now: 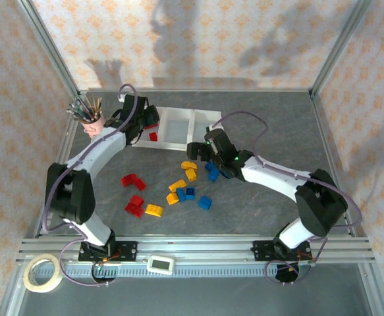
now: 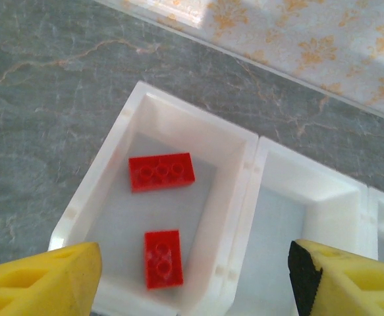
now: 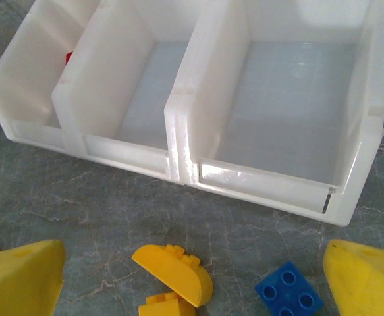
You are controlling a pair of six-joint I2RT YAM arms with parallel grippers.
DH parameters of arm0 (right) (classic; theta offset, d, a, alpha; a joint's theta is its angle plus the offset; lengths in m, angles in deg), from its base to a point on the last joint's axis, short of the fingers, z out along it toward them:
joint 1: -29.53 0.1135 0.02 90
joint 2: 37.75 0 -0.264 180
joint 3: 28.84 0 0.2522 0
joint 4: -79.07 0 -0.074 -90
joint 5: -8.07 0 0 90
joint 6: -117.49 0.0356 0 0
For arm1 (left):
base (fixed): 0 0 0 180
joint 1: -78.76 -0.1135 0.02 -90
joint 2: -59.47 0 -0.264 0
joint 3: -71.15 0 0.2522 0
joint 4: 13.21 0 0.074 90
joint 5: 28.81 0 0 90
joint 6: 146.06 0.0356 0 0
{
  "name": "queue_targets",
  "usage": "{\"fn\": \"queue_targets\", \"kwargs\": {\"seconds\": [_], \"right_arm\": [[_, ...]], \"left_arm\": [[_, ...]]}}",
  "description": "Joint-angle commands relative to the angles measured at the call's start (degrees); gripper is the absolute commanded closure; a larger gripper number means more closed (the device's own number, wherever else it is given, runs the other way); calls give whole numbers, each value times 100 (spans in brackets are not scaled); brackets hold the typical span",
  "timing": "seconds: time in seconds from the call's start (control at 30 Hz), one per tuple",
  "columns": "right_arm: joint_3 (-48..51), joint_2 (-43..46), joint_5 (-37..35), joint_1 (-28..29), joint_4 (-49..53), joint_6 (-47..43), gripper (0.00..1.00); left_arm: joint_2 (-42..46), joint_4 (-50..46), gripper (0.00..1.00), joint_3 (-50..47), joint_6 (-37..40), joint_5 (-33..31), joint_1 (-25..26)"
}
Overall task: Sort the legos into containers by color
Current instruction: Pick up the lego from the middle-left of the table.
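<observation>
Closest to us, the left end effector [image 2: 195, 283] spreads its yellow fingers [image 2: 40, 280] around nothing, above the white tray [image 2: 244, 191]; the right end effector [image 3: 192, 276] gapes wider. We see a grey marbled worktop [image 1: 257, 197] and floral walls [image 1: 211, 39]. Two red legos [image 2: 161, 171] lie in the tray's nine-o'clock compartment; loose legos [image 1: 177, 185], red, yellow and blue, are scattered at its six o'clock.

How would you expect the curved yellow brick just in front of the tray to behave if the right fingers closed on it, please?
The curved yellow brick looks like rigid moulded plastic, so it should hardly flex. Its glossy rounded top might let the right fingers slip. It leans on another yellow brick, so a push would probably tip it.
</observation>
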Motion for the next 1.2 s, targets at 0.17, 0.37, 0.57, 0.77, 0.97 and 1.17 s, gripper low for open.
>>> {"fn": "queue_targets", "kwargs": {"seconds": [0.17,0.37,0.57,0.77,0.97,1.17], "right_arm": [[496,399,383,168,-175,49,0],[719,308,472,523,-533,68,0],[639,64,319,920,-768,304,0],[511,-260,296,1049,-785,409,0],[532,-379,308,1063,-795,421,0],[497,-483,275,1058,-826,405,0]], "left_arm": [[1526,-141,20,-1828,-324,-117,128],[2305,-497,15,-2815,-773,-592,124],[2233,-649,6,-3301,-1099,-793,118],[1992,-560,2,-3650,-1441,-766,109],[1874,-451,2,-3885,-1568,-800,109],[1705,-128,8,-4034,-1631,-422,118]]}}
